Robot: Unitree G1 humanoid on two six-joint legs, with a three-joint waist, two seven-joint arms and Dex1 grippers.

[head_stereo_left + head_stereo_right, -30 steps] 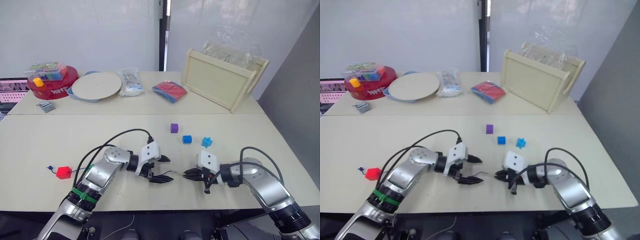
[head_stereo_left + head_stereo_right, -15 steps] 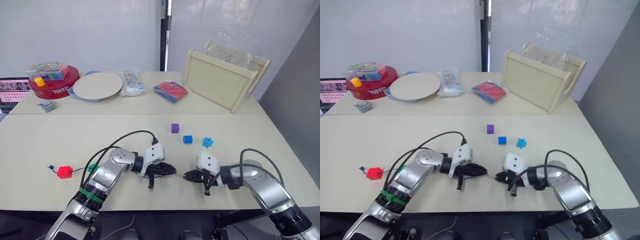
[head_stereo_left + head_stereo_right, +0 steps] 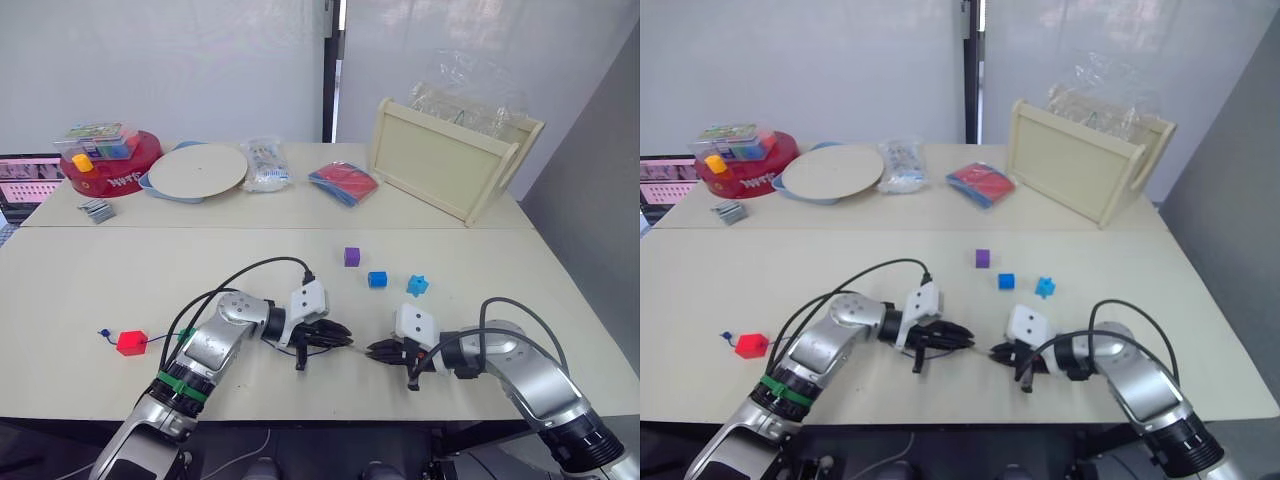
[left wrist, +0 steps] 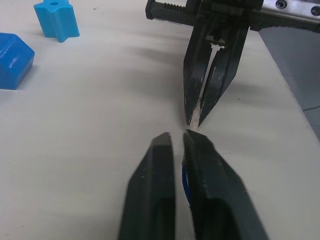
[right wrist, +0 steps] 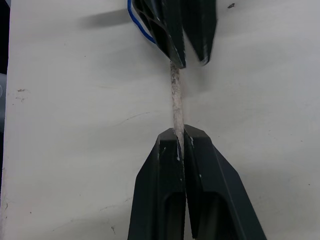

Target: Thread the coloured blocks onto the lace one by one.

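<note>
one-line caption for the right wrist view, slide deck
Only the right gripper pinches the lace's pale stiff tip above the table.

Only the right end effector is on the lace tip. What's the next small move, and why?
Probably open the left end effector and leave the tip to the right end effector. Only the right is shut on the stiff tip; opening the left lets it fetch the purple block.
</note>
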